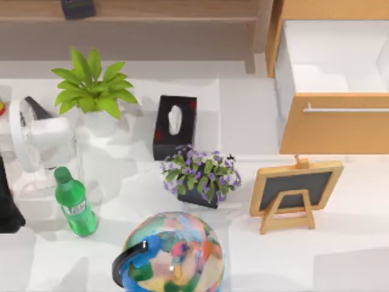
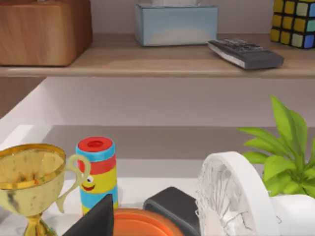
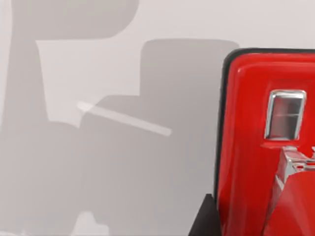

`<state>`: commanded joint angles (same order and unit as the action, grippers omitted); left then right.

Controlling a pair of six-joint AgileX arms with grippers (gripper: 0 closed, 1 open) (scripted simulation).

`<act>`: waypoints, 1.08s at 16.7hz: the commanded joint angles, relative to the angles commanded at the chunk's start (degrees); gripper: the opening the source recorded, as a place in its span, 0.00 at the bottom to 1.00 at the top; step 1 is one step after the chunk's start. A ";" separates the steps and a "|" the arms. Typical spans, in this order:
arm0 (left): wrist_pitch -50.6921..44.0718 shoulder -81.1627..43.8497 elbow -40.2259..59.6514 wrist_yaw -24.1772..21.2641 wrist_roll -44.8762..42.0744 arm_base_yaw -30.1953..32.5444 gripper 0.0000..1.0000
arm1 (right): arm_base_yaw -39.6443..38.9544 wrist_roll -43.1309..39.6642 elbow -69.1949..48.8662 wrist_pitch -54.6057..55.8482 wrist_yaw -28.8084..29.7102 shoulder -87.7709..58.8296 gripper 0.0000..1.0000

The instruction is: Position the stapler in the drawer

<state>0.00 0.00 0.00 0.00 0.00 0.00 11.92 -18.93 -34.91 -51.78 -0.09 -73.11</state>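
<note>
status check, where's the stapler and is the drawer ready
Drawer pulled open at table's right, white inside bare. Stapler close under right wrist camera, held above white surface. Easel stands just in front of the drawer.

Drawer [image 1: 333,125] open at table's right; easel [image 1: 295,193] before it; tissue box [image 1: 175,126] left.

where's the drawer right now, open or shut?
The drawer sits at the top view's right side, pulled open with its white inside showing, its wooden front just behind the chalkboard easel.
</note>
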 joint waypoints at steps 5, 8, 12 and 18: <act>0.00 0.00 0.00 0.00 0.00 0.00 1.00 | -2.01 1.68 -3.50 0.21 1.59 -0.45 0.00; 0.00 0.00 0.00 0.00 0.00 0.00 1.00 | -6.06 5.11 -12.62 0.13 4.44 -2.75 0.00; 0.00 0.00 0.00 0.00 0.00 0.00 1.00 | -12.08 10.90 -32.75 -1.51 7.91 -10.94 0.00; 0.00 0.00 0.00 0.00 0.00 0.00 1.00 | -18.64 19.02 -67.42 -8.13 8.22 -34.28 0.00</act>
<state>0.00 0.00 0.00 0.00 0.00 0.00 -6.71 0.09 -102.33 -59.90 8.13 -107.39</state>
